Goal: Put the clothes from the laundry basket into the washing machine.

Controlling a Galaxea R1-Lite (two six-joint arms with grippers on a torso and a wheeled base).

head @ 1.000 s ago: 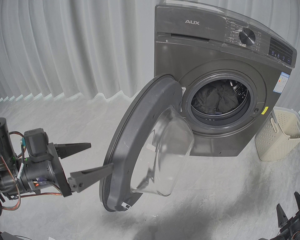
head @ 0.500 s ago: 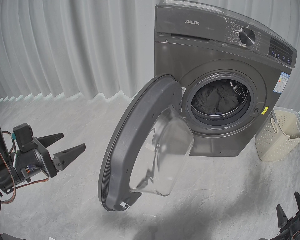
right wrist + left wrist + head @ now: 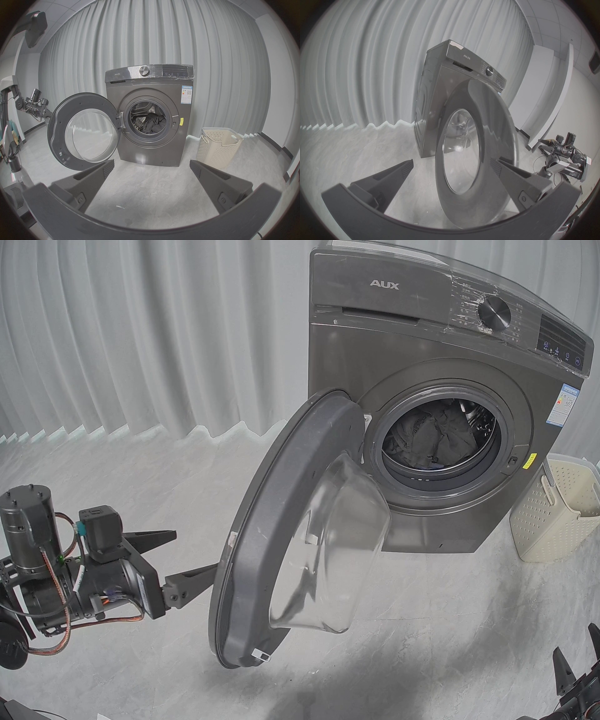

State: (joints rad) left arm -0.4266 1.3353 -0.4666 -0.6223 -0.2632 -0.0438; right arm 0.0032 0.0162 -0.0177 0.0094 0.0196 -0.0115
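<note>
Clothes (image 3: 434,434) sit dark in the drum of the washing machine (image 3: 400,340), near its front lip. Laundry basket (image 3: 556,515) just beside the machine, looks empty. Door (image 3: 281,509) hangs open. L gripper (image 3: 195,550) is spread wide w/ one finger at the door's outer rim. R gripper (image 3: 149,162) wide, empty, well short of the machine. Risks: finger skids off the rim, or cloth gets pinched in the seal.

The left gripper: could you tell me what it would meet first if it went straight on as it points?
Probably the open washing machine door: the left gripper points at its outer face, close ahead, though depth is unclear.
</note>
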